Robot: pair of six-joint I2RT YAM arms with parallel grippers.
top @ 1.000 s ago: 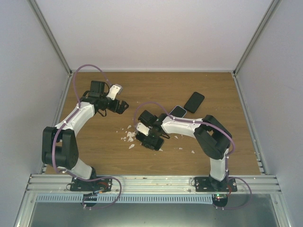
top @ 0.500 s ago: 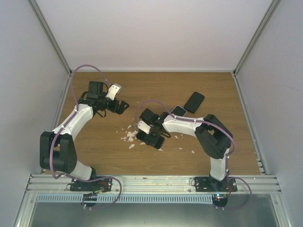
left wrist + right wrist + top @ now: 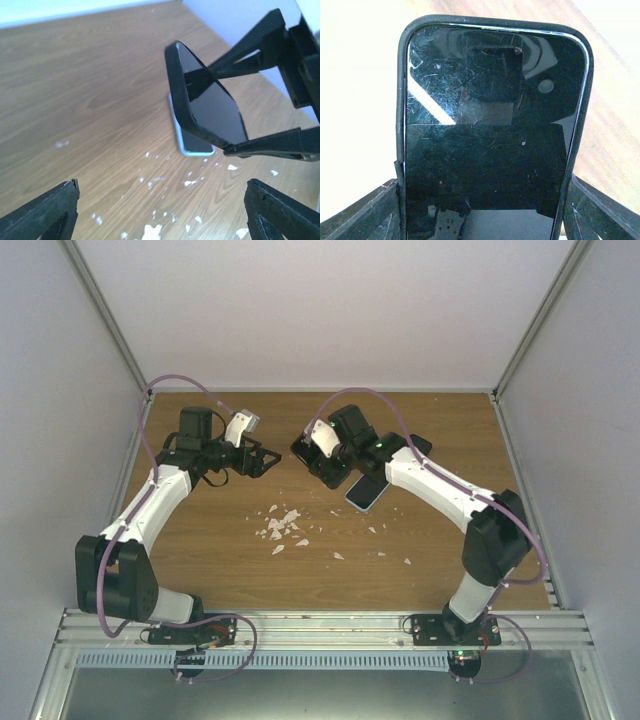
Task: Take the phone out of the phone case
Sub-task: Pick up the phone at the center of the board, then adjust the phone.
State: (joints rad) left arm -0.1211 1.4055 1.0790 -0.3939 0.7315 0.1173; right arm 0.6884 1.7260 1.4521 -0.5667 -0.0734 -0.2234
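Phone (image 3: 490,135), in its case (image 3: 401,100), is clamped by right tool (image 3: 322,452) above desk (image 3: 200,540); left tool (image 3: 262,459) is held apart, facing it; second phone (image 3: 192,144) is laid flat beneath

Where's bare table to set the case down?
Free: table between the white crumbs and the near rail, and the far strip by the back wall. Crowded: centre, loose phone by the right gripper and its cased phone.

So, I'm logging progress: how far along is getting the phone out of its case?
Done: the right gripper holds the phone, in its case, up off the table. In hand: presenting it to the open left gripper. Left: the case rim surrounds the screen, so separating them remains.
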